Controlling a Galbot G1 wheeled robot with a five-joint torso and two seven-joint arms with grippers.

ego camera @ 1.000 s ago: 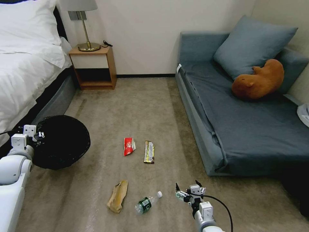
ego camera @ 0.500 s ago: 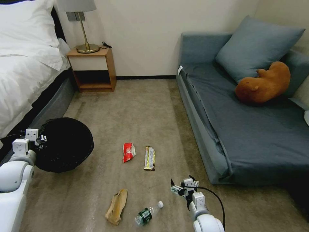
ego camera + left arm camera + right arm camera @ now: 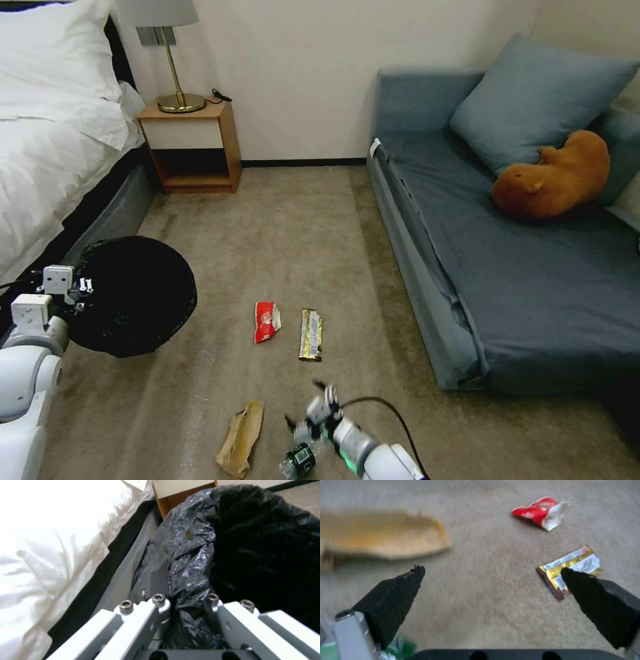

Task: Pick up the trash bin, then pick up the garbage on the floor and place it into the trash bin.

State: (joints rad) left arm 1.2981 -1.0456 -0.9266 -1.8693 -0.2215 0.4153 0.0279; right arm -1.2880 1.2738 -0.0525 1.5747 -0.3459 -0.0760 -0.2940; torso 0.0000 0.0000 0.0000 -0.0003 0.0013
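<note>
The trash bin (image 3: pixel 137 297), lined with a crinkly black bag, is off the floor at the left beside the bed. My left gripper (image 3: pixel 81 288) is shut on its rim; the left wrist view has the bag (image 3: pixel 260 542) pinched in that gripper (image 3: pixel 186 600). Low in front of me my right gripper (image 3: pixel 305 407) is open, just above the clear green-labelled bottle (image 3: pixel 298 460). Garbage on the carpet: a brown paper wrapper (image 3: pixel 240 437), a red-and-white packet (image 3: pixel 267 321), a gold bar wrapper (image 3: pixel 311 335). Between the open gripper (image 3: pixel 490 572) lies bare carpet, the brown wrapper (image 3: pixel 383 537) and gold wrapper (image 3: pixel 576 561) to either side.
A bed (image 3: pixel 53 153) with white linen runs along the left. A wooden nightstand (image 3: pixel 193 143) with a lamp (image 3: pixel 175 60) stands at the back wall. A blue sofa (image 3: pixel 507 267) with a brown plush toy (image 3: pixel 553 177) fills the right. Open carpet lies between them.
My right gripper has swung left and lower, from right of the bottle to just above it. The left gripper still holds the bin. The camera has tilted slightly.
</note>
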